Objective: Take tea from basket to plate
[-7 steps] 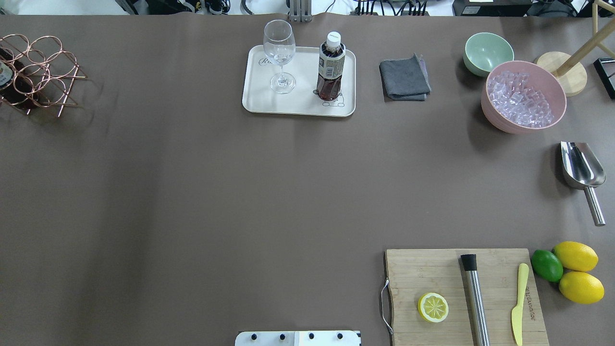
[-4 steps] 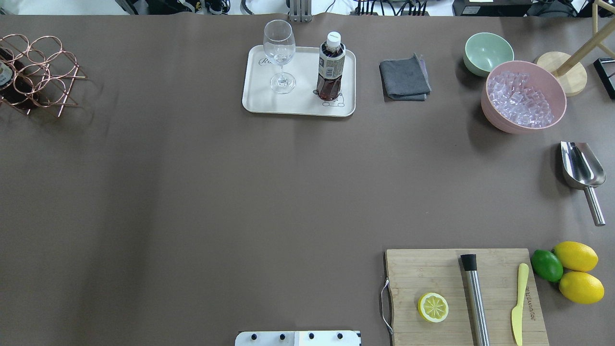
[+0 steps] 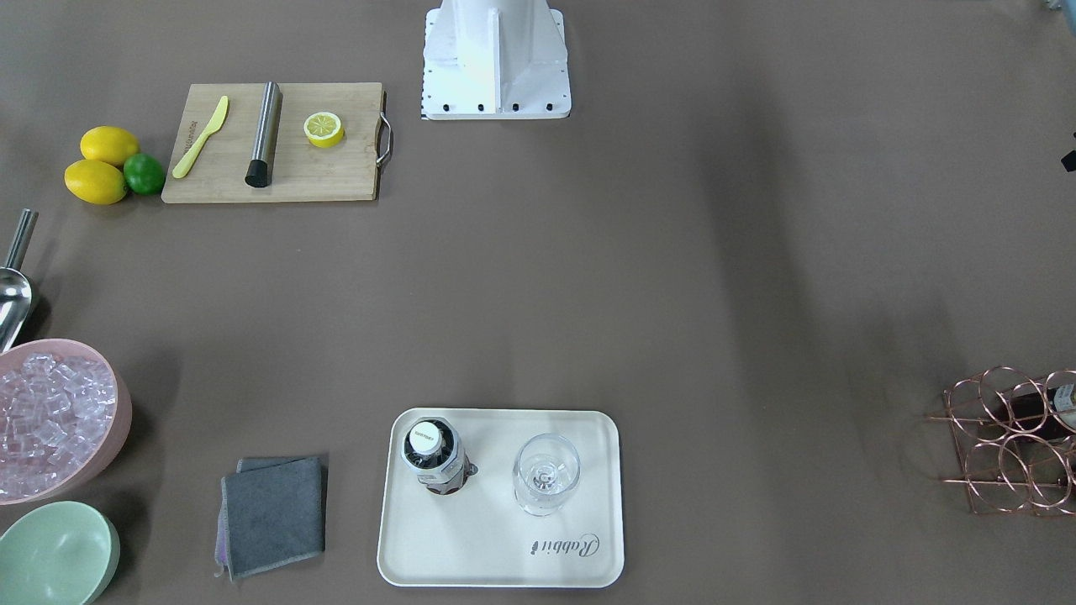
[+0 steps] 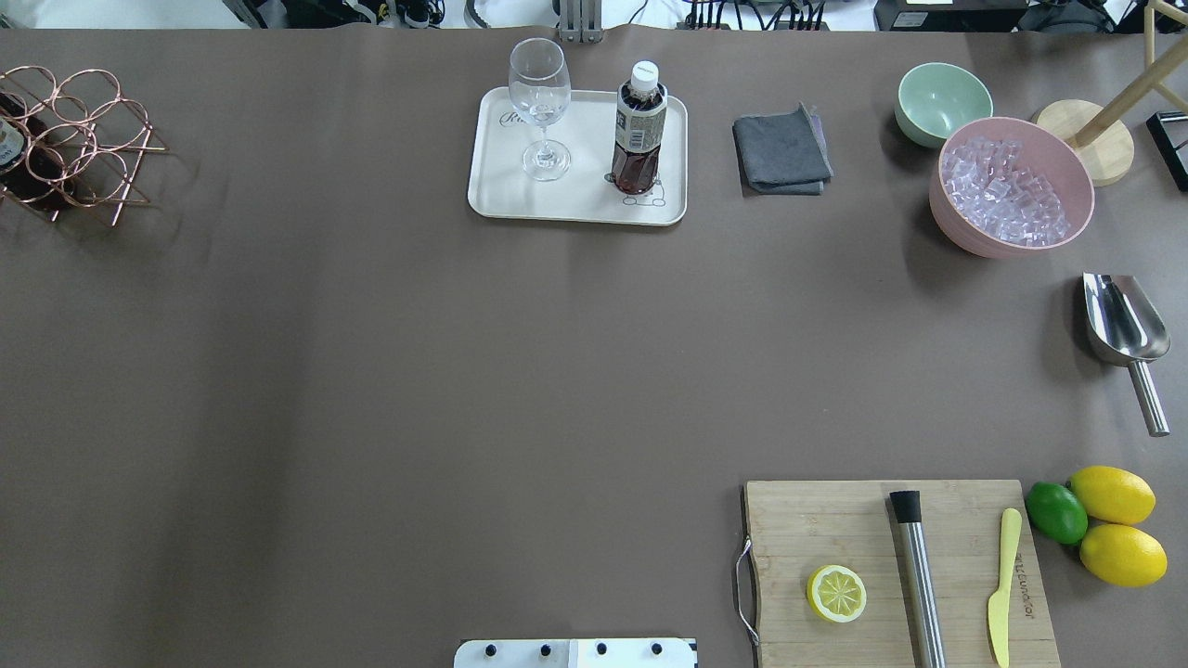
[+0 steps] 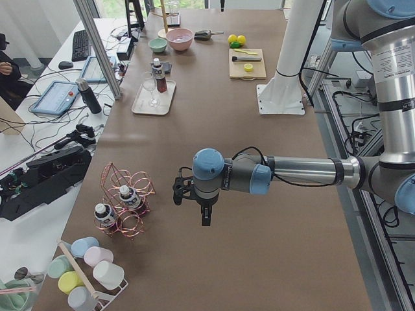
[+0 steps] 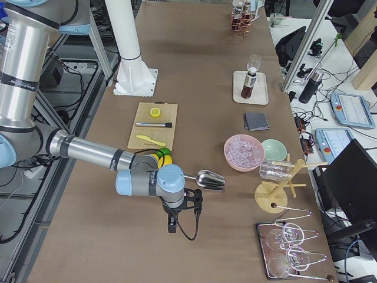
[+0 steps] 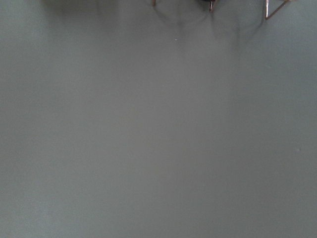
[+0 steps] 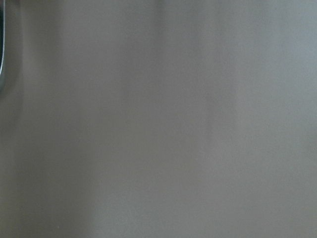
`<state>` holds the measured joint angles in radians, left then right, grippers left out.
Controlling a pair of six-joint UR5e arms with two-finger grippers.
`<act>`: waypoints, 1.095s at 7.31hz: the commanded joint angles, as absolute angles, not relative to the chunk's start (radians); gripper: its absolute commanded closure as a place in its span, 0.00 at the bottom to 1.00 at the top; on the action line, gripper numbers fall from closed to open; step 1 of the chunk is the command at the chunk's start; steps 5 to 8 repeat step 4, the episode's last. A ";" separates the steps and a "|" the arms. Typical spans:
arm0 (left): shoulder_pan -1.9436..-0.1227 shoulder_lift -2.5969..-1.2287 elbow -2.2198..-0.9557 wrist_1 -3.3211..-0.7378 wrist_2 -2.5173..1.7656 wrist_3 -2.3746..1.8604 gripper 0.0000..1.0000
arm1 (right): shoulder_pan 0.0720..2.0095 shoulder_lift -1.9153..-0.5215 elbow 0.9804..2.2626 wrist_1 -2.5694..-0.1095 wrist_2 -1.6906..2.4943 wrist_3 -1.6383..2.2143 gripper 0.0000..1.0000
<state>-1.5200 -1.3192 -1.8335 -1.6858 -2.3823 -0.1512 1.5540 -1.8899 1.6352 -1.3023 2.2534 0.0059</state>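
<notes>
Nothing moved; 1 tea (image 4: 639,130) stands on plate (image 4: 575,202).

The 2 high views look down from opposite sides, sharing the plate (image 4: 575,199).

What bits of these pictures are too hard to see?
- Overhead view: the left edge cuts off the rose-gold wire basket and a dark bottle inside.
- Side views: left end effector and right end effector too small to tell open or shut.
- Wrist views: just blurry brown table.
- Overhead view: the label on the clear brown tea bottle is too small to read.
</notes>
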 commanded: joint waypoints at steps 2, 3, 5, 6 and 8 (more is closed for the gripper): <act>-1.528 -1.319 -1.844 -1.686 -2.382 -0.155 0.04 | 1.559 -1.890 1.635 -1.302 2.253 0.003 0.00; -1.528 -1.319 -1.842 -1.686 -2.382 -0.155 0.04 | 1.557 -1.890 1.637 -1.302 2.253 0.003 0.00; -1.532 -1.319 -1.842 -1.686 -2.382 -0.153 0.04 | 1.559 -1.890 1.637 -1.302 2.253 0.003 0.00; -1.532 -1.319 -1.842 -1.686 -2.382 -0.153 0.04 | 1.559 -1.890 1.637 -1.302 2.253 0.003 0.00; -1.532 -1.319 -1.842 -1.686 -2.382 -0.153 0.04 | 1.559 -1.890 1.637 -1.302 2.253 0.003 0.00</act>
